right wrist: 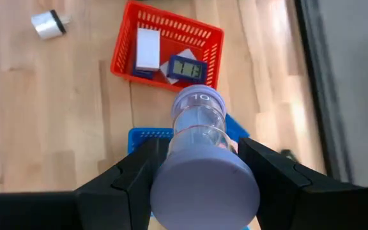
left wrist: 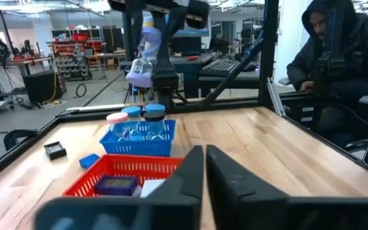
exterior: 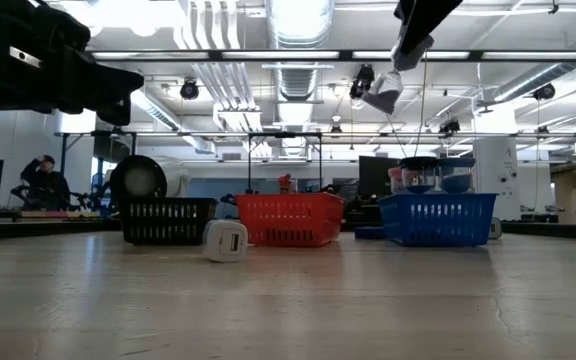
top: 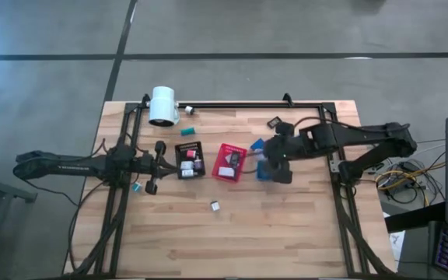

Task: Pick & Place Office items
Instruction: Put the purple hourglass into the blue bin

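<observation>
Three small baskets stand in a row at the middle of the wooden table (top: 286, 233): a black basket (top: 190, 159), a red basket (top: 230, 162) and a blue basket (exterior: 436, 219) that lies mostly hidden beneath the right arm in the overhead view. The right gripper (right wrist: 197, 167) hangs above the blue basket, its fingers pinching a clear jar (right wrist: 198, 131) with a lavender cap, held well off the table. In the red basket lie a white block (right wrist: 147, 48) and a small digital clock (right wrist: 185, 67); the blue one holds four capped jars, one pink, two blue and one black. A white cube (top: 215, 205) sits alone on the open boards in front of the baskets, and a black piece (top: 274, 122) and a teal bit (top: 186, 131) rest near the far rail, close to a big white cylinder (top: 163, 106). The left gripper (left wrist: 204, 167) waits beside the black basket, fingers pressed together on nothing. A person in a dark hooded jacket (left wrist: 337, 64) sits beyond the table's edge.
</observation>
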### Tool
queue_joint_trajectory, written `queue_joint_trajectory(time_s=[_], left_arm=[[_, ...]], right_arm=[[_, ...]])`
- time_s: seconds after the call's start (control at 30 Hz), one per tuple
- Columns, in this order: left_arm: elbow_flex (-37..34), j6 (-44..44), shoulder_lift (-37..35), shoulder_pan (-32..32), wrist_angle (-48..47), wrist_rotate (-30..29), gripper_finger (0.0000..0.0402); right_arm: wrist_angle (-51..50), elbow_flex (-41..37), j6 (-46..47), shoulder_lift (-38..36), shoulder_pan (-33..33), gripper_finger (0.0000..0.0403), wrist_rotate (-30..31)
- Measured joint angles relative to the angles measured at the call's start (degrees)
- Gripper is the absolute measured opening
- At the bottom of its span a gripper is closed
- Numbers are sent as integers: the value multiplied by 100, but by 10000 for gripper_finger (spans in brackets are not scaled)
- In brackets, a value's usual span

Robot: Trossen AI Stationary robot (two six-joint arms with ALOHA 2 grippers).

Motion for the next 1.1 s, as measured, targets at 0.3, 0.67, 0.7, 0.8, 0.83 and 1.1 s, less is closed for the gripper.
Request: queue_joint_trajectory(time_s=[0.3, 0.67, 0.7, 0.8, 0.83, 1.1], left_arm=[[8, -4, 0, 0, 22, -2, 28], [11, -32, 0, 0, 24, -7, 30], [11, -42, 0, 0, 24, -7, 30], [11, -45, 0, 0, 24, -7, 30], [11, -65, 0, 0, 24, -5, 30], [11, -87, 0, 0, 22, 9, 34]], right_arm=[[-247, 192, -70, 652, -806, 189, -1030], [-1843, 1638, -458, 2295, -1550, 189, -1552], [-1921, 1780, -483, 2424, -1574, 189, -1567], [-2099, 2175, -624, 2750, -1628, 189, -1641], [-2167, 2305, -641, 2861, -1641, 189, -1695], [-2459, 3143, -641, 3609, -1666, 189, -2133]])
